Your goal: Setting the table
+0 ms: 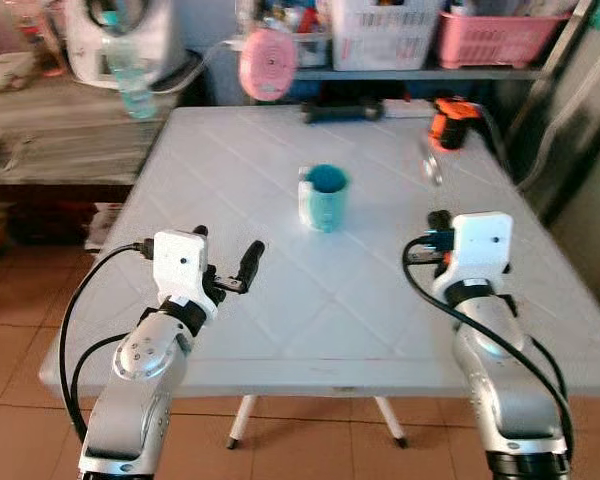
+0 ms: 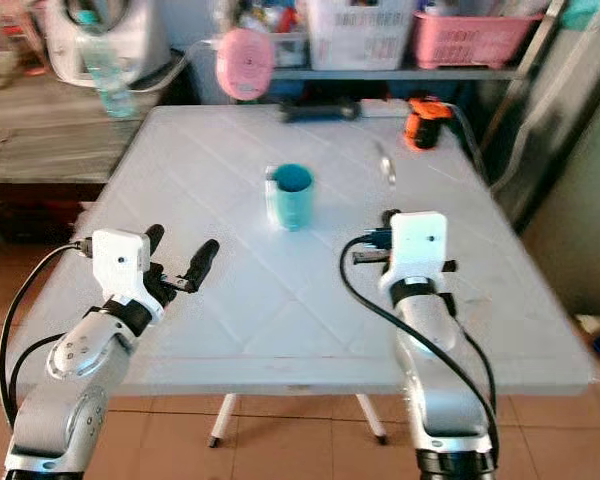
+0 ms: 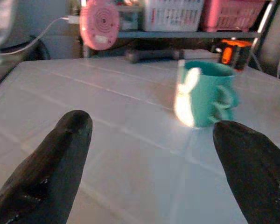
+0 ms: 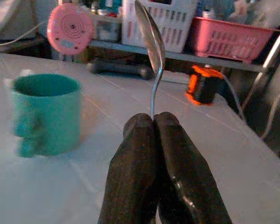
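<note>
White and faintly gridded, the plastic table point(image 1: 280, 300) carries a teal cylindrical mug point(image 1: 325, 197) at its centre, seen from the head. Along the left wrist, the left gripper point(image 3: 151, 149) spreads its matte black fingers wide, empty, facing the mug. Along the right wrist, the right gripper point(image 4: 154, 122) pinches a shiny metal spoon point(image 4: 151, 42) upright.

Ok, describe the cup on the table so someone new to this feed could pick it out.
On the white table, look near the middle, ahead of both grippers. The cup is a teal mug standing upright, with a white patch on its side. Nothing else on the table is teal; the orange and black items sit at the far edge.
</note>
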{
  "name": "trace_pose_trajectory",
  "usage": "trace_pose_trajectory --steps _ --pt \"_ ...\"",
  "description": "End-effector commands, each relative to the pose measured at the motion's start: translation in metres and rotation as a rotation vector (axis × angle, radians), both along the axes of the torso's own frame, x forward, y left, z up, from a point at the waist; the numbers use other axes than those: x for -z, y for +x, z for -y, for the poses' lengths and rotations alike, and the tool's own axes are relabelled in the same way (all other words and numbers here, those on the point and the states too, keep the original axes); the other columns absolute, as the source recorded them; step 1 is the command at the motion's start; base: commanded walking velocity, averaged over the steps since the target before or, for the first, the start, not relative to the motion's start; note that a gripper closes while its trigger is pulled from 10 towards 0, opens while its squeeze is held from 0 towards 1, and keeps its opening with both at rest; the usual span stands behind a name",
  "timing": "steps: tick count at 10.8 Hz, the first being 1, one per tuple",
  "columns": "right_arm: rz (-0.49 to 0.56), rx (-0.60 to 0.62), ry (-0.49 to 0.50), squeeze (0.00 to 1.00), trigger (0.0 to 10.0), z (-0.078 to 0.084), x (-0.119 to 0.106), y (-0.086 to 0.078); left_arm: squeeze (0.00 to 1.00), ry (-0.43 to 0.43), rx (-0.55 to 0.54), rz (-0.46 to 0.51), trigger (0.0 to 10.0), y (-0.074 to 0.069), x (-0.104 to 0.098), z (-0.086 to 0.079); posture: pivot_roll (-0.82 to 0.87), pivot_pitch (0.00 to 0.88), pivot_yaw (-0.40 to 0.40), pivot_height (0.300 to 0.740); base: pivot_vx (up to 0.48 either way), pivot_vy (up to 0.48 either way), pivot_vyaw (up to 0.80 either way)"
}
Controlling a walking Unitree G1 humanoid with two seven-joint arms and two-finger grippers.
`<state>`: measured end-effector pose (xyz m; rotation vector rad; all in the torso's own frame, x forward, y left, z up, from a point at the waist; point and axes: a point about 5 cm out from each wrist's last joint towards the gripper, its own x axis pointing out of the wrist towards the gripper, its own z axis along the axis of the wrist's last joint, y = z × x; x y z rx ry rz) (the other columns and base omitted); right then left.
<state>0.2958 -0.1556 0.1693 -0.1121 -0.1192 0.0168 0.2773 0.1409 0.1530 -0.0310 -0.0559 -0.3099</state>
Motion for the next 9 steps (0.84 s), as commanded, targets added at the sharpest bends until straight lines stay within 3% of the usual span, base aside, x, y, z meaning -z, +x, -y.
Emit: trace_pose_trajectory --steps 1,6,9 --pt "0.023 -0.016 0.012 0.0 10.0 -0.005 -0.004 -0.001 0.0 0.011 -0.012 -0.01 10.0 -0.001 0.002 -0.005 0.01 0.041 0.043 0.74 0.0 0.428 0.0" --pt "0.023 -0.011 0.021 0.0 10.0 -0.006 -0.002 0.001 0.0 0.014 0.011 -0.042 10.0 -0.001 0.013 -0.008 0.02 0.036 0.047 0.74 0.0 0.415 0.0" --pt "-0.02 0.018 0.089 0.0 10.0 -0.001 0.006 0.002 0.0 0.026 0.031 -0.042 10.0 -0.002 0.017 -0.007 0.03 0.037 0.048 0.74 0.0 0.0 0.0"
